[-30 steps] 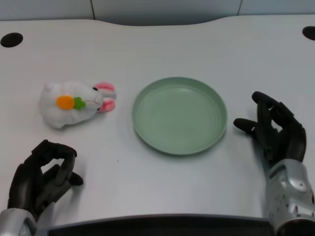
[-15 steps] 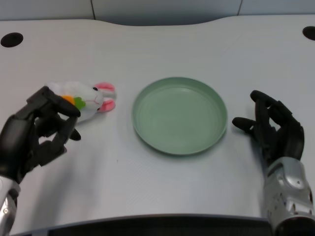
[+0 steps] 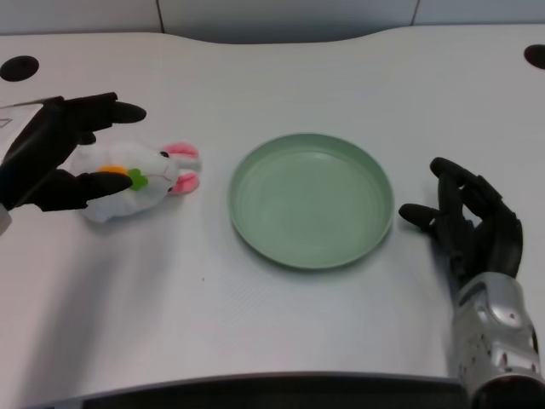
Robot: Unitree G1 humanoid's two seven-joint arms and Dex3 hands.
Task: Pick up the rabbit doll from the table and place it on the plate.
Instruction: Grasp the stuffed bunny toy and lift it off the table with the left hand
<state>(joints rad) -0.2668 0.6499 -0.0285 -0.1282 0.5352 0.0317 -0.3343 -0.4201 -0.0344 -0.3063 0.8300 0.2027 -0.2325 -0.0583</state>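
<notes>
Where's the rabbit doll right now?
In the head view the rabbit doll lies on the white table, left of the green plate and apart from it. The left hand is open above the doll's left end.

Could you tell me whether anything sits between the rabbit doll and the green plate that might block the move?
Nothing visible does. The rabbit doll lies left of the plate, with only bare white table between them. The plate holds nothing. The left hand is already above the doll's left side, fingers spread, with nothing between them.
</notes>
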